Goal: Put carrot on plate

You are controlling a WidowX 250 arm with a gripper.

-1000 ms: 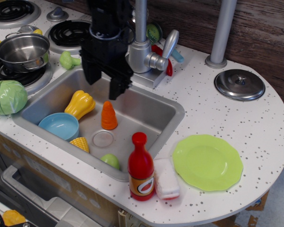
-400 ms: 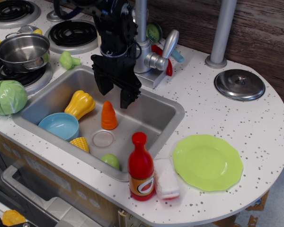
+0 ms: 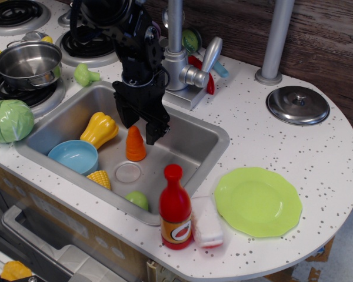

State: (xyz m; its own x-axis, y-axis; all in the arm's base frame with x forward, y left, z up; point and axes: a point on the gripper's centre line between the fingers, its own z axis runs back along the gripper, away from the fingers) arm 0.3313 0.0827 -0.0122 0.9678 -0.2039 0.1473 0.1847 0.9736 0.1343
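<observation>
I'm holding the gripper spread open just above the one carrot, which is standing upright in the sink. One plate is lying on the counter, one red bottle standing between them.

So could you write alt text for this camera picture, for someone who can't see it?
A black robot arm's open end effector hangs just above an upright orange carrot in a toy kitchen sink. To the right, an empty green plate waits on the speckled counter, beside a red bottle.
</observation>
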